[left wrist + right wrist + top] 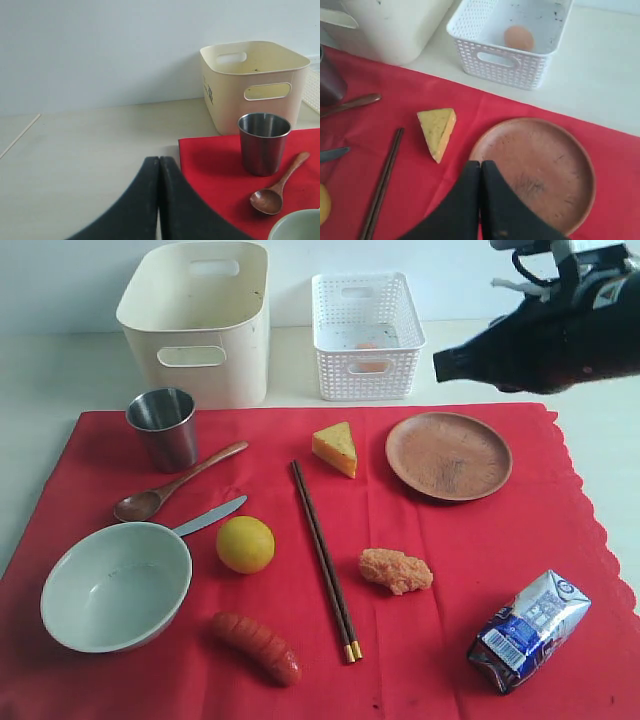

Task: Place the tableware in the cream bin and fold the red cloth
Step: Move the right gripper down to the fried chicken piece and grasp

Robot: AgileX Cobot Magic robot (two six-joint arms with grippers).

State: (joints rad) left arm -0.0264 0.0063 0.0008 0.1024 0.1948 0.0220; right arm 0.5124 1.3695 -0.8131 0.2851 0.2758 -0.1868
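- Tableware lies spread on the red cloth (440, 640). The steel cup (163, 425) stands at 10 o'clock, and the brown wooden spoon (175, 483) lies just beside it.
- The silver table knife (210, 516) lies with its handle end hidden at the rim of the pale green-white bowl (115, 585), which sits at 8 o'clock.
- Dark chopsticks (323, 558) run from 12 to 6 near the cloth's centre, and the round wooden plate (448, 455) sits at 1 o'clock.
- The cream bin (200, 325) stands on the surface (60, 370) off the cloth at 11 o'clock. The white basket (365, 335) at 12 o'clock holds an egg (518, 37).
- The cloth lies flat and unfolded, also bearing cheese (336, 447), a lemon (245, 544), a sausage (256, 647) and a milk carton (528, 630).
- My left end effector (159, 162) has its fingers pressed together, over bare surface by the cloth corner nearest the cup.
- My right end effector (480, 165) also has its fingers together, holding nothing, over the plate's rim on the cheese side.
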